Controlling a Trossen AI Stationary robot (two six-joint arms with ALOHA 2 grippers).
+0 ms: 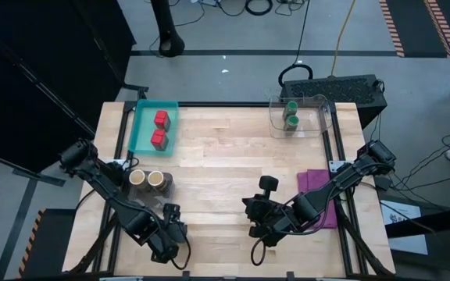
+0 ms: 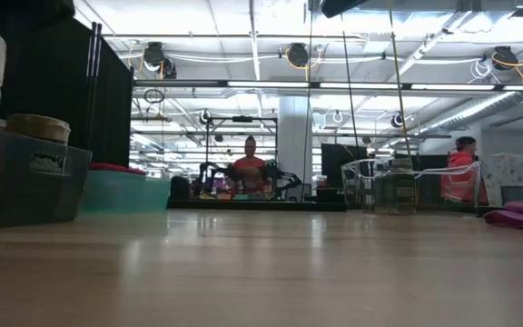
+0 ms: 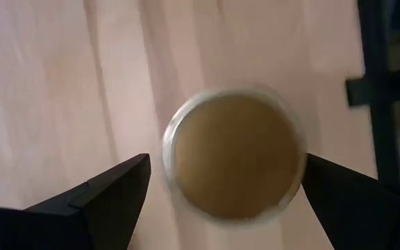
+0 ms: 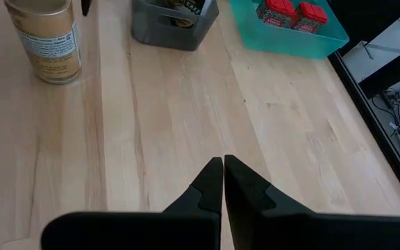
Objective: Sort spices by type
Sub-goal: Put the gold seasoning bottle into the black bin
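Observation:
A tan spice jar (image 3: 235,156) with a cream top stands upright on the table near the front left; it also shows in the right wrist view (image 4: 47,42). My left gripper (image 3: 226,163) hovers over it, open, pointing steeply down, one finger on each side of the jar's top without touching it. In the high view the left gripper (image 1: 166,234) hides this jar. Two tan jars (image 1: 147,179) stand in a grey bin (image 4: 176,17). Two red spices (image 1: 160,129) lie in the teal tray (image 1: 141,133). Two green-lidded jars (image 1: 291,115) stand in a clear box (image 1: 319,117). My right gripper (image 4: 223,161) is shut, above the table's front middle.
A purple cloth (image 1: 319,195) lies at the right, under my right arm. The grey bin stands just beyond the left gripper, and the teal tray farther back. Bare wood (image 1: 225,156) spreads across the table's middle. People show in the room behind the table (image 2: 248,168).

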